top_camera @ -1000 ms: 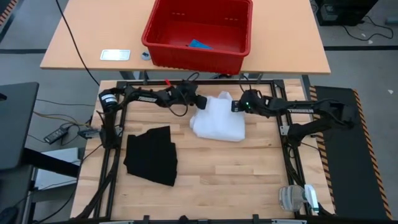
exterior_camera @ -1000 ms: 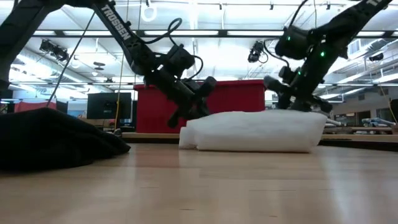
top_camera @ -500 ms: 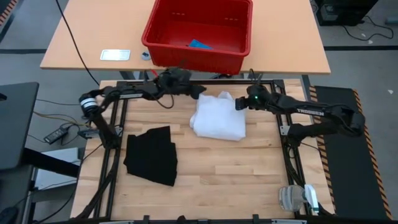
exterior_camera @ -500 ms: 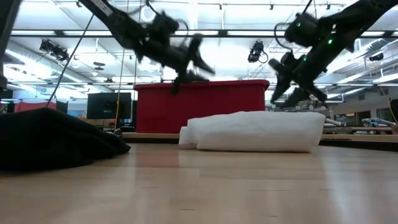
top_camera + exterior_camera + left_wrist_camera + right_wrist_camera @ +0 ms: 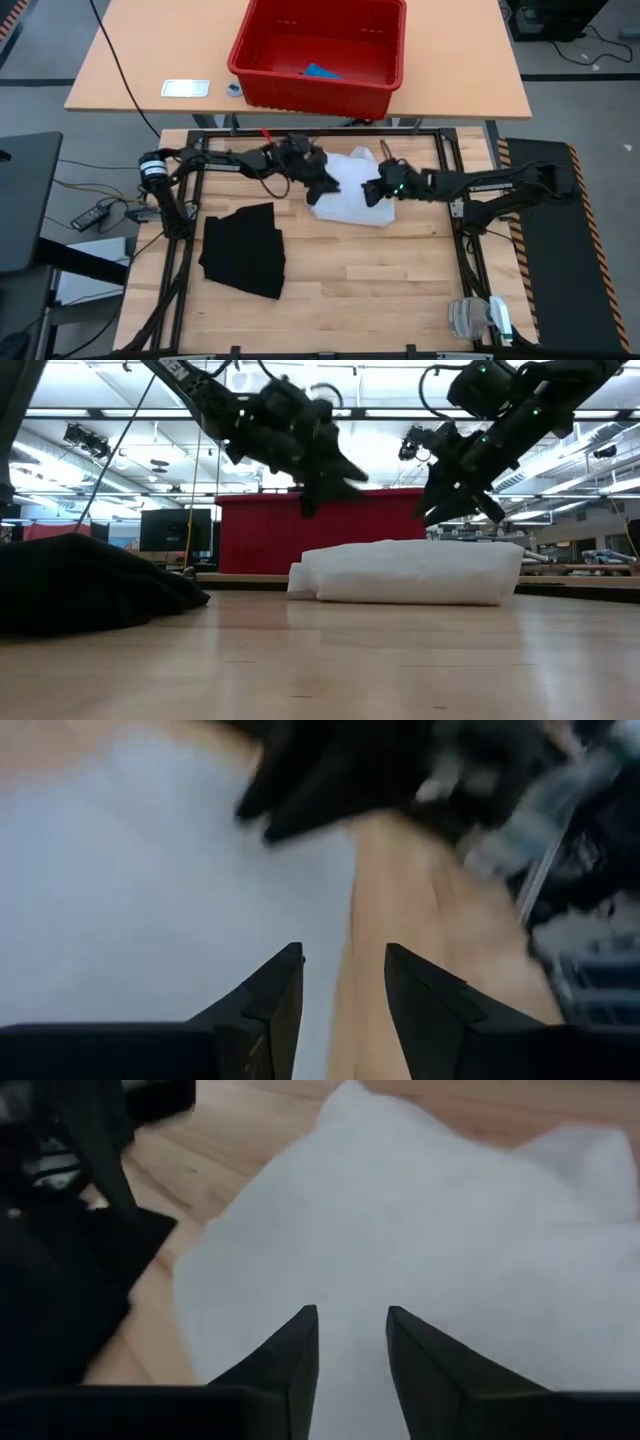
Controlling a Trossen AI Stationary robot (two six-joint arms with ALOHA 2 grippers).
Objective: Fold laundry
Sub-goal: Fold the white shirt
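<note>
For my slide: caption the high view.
Both end effectors, left and right, above the white T-shirt.

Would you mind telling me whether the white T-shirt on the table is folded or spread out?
Folded. The white T-shirt lies as a compact, thick, layered bundle on the table, with neither gripper touching it in the low view.

Soft white cloth T-shirt (image 5: 350,190) on matt wooden table (image 5: 380,280).

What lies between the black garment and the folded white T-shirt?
Only bare wooden table; the high view shows the black garment and white T-shirt apart.
</note>
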